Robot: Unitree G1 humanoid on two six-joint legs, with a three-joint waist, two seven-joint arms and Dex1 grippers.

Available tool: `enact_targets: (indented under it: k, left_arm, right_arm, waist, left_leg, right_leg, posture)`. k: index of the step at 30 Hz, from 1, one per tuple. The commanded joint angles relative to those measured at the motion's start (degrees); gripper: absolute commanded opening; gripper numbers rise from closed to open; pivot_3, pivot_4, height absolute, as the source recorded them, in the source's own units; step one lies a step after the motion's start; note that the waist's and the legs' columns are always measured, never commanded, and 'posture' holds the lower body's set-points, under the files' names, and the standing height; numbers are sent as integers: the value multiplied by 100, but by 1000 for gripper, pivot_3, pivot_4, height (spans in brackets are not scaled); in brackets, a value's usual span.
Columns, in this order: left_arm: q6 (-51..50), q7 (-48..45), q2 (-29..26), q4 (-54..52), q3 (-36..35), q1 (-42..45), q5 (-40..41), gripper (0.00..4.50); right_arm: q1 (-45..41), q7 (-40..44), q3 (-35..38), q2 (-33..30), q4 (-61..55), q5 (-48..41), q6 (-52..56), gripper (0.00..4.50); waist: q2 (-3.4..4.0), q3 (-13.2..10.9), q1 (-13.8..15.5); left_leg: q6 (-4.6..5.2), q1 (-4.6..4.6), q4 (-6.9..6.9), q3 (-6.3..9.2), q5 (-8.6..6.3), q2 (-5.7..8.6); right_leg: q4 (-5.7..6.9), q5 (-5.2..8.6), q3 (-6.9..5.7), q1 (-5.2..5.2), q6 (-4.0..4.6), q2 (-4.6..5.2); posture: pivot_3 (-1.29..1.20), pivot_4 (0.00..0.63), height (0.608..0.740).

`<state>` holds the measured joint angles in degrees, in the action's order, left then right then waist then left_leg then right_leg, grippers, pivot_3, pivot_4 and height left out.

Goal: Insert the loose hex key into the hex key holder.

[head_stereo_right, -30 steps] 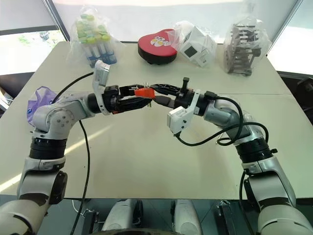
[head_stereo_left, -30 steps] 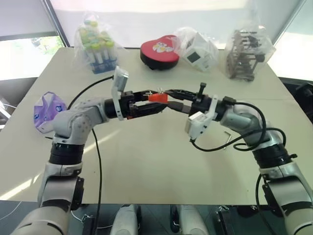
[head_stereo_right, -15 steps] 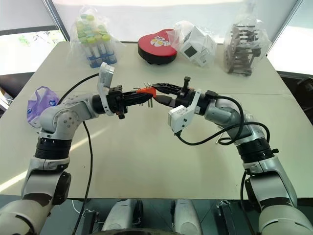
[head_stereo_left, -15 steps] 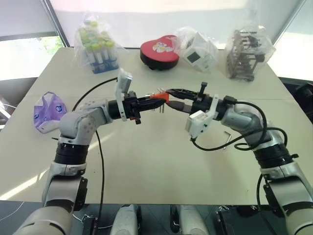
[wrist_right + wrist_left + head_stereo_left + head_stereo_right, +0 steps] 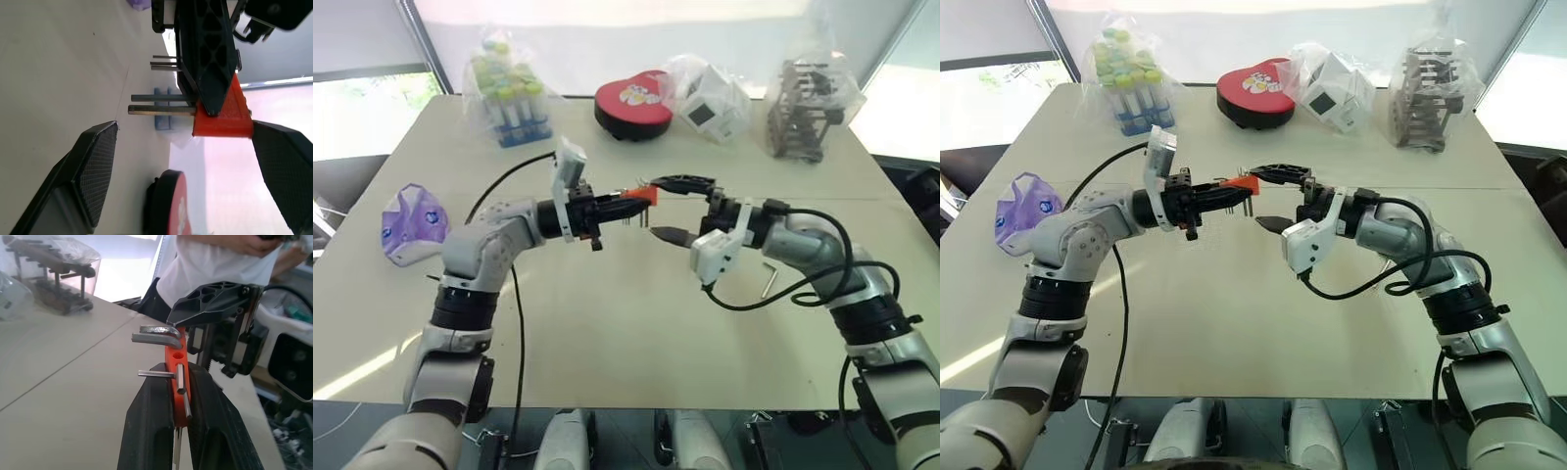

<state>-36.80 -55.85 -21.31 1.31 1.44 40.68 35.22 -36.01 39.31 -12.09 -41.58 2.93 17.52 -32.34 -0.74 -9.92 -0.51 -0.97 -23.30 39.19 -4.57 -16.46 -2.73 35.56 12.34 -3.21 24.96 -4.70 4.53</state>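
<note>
Since a second ago your right gripper (image 5: pixel 671 208) has sprung wide and let go of the small orange-red plastic hex key holder (image 5: pixel 637 195), so now your left gripper (image 5: pixel 628 200) alone pinches it, held up off the table right between the right one's spread fingers. Handover's done. What's left: the thin grey L-shaped loose hex key (image 5: pixel 768 276) lies untouched on the table, just beside your right forearm, not yet picked up or slotted in.
</note>
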Motion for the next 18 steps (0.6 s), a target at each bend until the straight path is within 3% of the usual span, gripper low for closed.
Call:
enact_targets:
  k: [1, 4, 7, 11, 18]
  left_arm:
    - [663, 263, 130, -425, -50, -128, -278, 0]
    - [1019, 460, 242, -545, 20, -333, -508, 0]
    - [1177, 590, 328, -590, 50, -460, -612, 0]
    - [1251, 736, 447, -652, 89, -562, -691, 0]
    - [1306, 809, 536, -632, 154, -650, -748, 0]
  right_arm:
    - [507, 644, 638, -197, -454, -854, 2518, 4441]
    - [948, 1116, 1127, -334, -1243, -1569, 5471, 4441]
    - [1158, 1127, 1351, -476, -1803, -1794, 7230, 4441]
    - [1440, 770, 1599, -582, -2409, -1872, 8878, 4441]
    - [1110, -136, 2312, 178, -3214, -2134, 11659, 4441]
  waist:
    - [-1, -1, 45]
    - [1, 0, 121]
    - [2, 1, 126]
    - [2, 1, 125]
    - [3, 2, 118]
  left_leg:
    - [4, 0, 3, 2, -2, 0]
    - [27, 0, 7, -2, -15, 0]
    - [31, 1, 8, 0, -18, 0]
    - [34, 1, 7, 4, -19, 0]
    - [35, 0, 7, 4, -20, 1]
  right_leg:
    - [-1, 0, -1, -3, 0, 0]
    - [-2, -1, 0, -5, 2, 2]
    - [-1, -1, -1, -5, 3, 2]
    - [-2, 0, -2, -5, 4, 1]
    - [-1, 0, -1, -2, 3, 0]
  posture:
    - [0, 150, 740]
    - [0, 150, 740]
    - [0, 150, 740]
    - [0, 150, 740]
    - [0, 150, 740]
